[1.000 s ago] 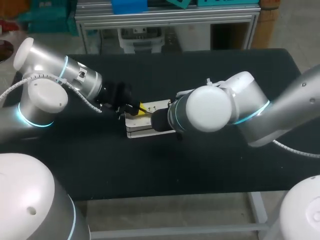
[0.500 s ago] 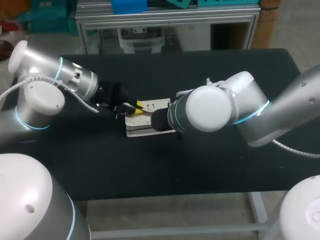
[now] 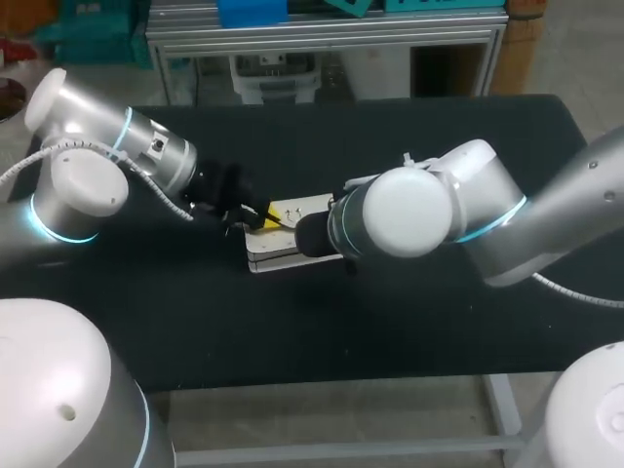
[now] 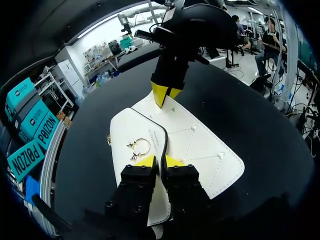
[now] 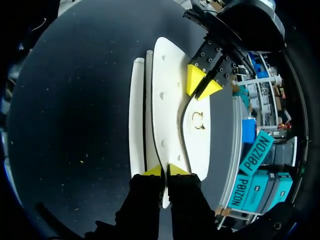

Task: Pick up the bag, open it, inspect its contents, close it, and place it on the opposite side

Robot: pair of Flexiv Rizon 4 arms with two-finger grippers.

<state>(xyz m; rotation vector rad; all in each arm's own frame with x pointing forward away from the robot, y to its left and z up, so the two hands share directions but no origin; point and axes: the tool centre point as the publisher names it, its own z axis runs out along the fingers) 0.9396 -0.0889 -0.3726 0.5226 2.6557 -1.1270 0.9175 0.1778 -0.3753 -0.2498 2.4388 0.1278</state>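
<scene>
- Since the earlier frame, the left gripper [image 3: 265,216] edges toward the middle of the black table [image 3: 390,331].
- Mid-table lies the white quilted leather bag [image 3: 285,255].
- It pinches the flap [image 4: 131,131]; the right gripper [image 5: 164,170] clamps the opposite end.

From the head camera, the bulky wrist of the right arm [image 3: 405,213] sat squarely over its own tool, so that tool was out of sight there. It covered the right-hand end of the bag [image 3: 278,255] too, and only the left part peeked out. The left tool [image 3: 264,222] showed just a sliver of yellow under its black body. In the left wrist view, the bag's near edge was lost beneath that tool's own fingers [image 4: 146,161], and its far end vanished behind the right tool [image 4: 166,94]. From the right wrist, the bag's near end was hidden by the fingers [image 5: 178,170] there. The bag's inside was unseen in every view, but the little gold clasp [image 4: 139,147] was clear to see from the left wrist.
</scene>
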